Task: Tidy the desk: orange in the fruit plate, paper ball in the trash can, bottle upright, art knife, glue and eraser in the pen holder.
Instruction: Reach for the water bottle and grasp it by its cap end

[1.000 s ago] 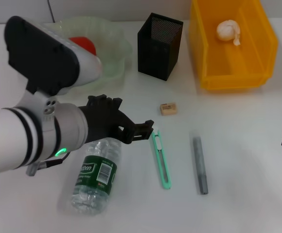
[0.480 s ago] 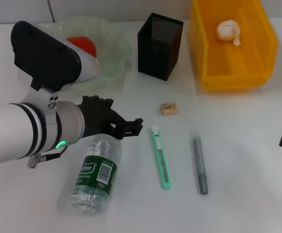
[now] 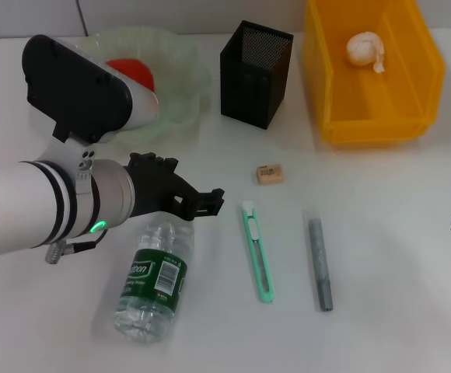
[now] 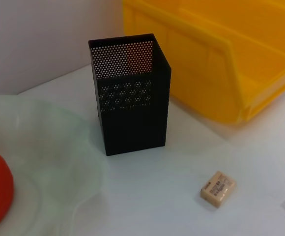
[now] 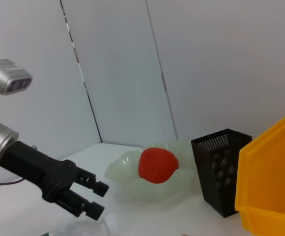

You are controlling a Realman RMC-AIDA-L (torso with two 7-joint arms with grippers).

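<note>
Left claw pulls back from the art knife

The left claw now sits farther toward the robot's left, above the bottle's cap end, leaving a clear gap to the art knife; the right arm's tip stays still at the head view's right edge.

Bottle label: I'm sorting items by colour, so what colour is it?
Dark green with white print, on the bottle lying on the desk; clearest in the head view.

The bottle lies on its side on the desk — orange in the fruit plate.
</note>
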